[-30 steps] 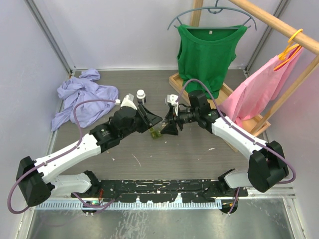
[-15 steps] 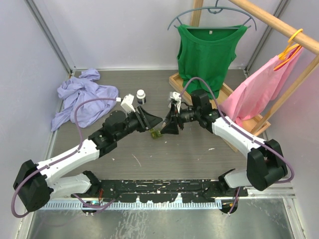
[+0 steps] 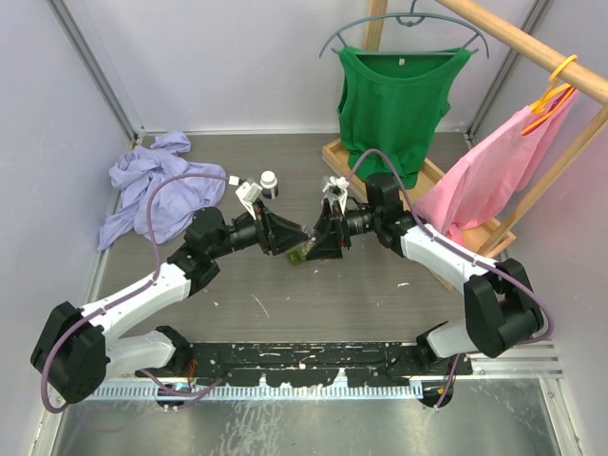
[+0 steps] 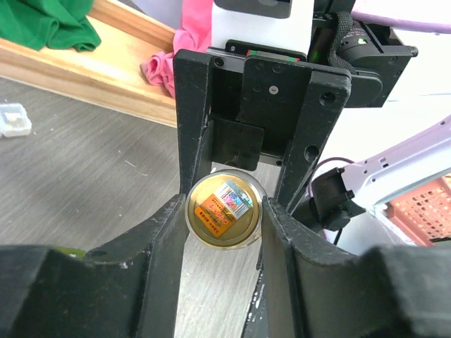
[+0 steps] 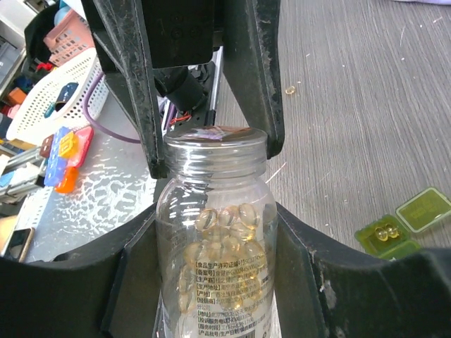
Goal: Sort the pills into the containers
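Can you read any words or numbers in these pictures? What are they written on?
The label on the clear pill bottle: rows of small Chinese print in brackets, too blurred to read surely.
The orange sticker on the bottle's round gold end: tiny print, too small to read.
No other words, numbers or signs can be read.

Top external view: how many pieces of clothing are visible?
3. A green sleeveless top on the grey hanger, a pink garment on the orange hanger at right, a crumpled lavender shirt on the table, far left. None looks hidden.
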Robot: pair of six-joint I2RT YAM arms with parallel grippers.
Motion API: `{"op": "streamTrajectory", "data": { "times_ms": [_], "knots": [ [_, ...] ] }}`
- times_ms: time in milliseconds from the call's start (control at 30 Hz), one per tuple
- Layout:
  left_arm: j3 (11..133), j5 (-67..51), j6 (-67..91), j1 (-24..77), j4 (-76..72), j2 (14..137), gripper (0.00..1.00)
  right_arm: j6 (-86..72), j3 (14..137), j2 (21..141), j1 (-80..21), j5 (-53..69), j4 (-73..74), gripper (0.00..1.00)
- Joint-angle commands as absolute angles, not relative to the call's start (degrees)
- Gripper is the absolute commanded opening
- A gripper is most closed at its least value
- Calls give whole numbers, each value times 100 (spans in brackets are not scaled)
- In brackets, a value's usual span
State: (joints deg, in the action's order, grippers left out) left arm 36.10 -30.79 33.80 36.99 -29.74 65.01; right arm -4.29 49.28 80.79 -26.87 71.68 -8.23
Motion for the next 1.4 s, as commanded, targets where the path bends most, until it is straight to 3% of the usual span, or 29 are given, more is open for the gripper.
{"op": "streamTrajectory", "data": {
  "times_ms": [0,67,100,267,500,600,800,1367],
  "knots": [
    [3585,-3053,3226,3832,-3440,6166,53,-429,5080,8002,-2744,7170,-1406,1],
    [3481,-2421,3327,3830,-3300,5900,91,-102,5147,7977,-2743,7150,-1091,1],
    [3423,-2119,3353,3830,-3188,5736,99,83,5198,7972,-2742,7146,-920,1],
    [3248,-1044,4025,3825,-2539,4946,98,824,5342,7903,-2748,7068,-206,1],
    [3509,-637,5413,3830,-1392,4493,99,1778,5549,7837,-2744,6831,594,1],
    [3527,111,5767,4096,-889,4379,90,2133,5609,7784,-2742,6617,920,1],
    [4355,2339,5861,5387,510,4672,83,2480,5645,7764,-2742,6380,1145,1],
    [5115,2083,6956,5510,598,6253,68,2610,5691,7770,-2744,6297,1266,1]
  ]
}}
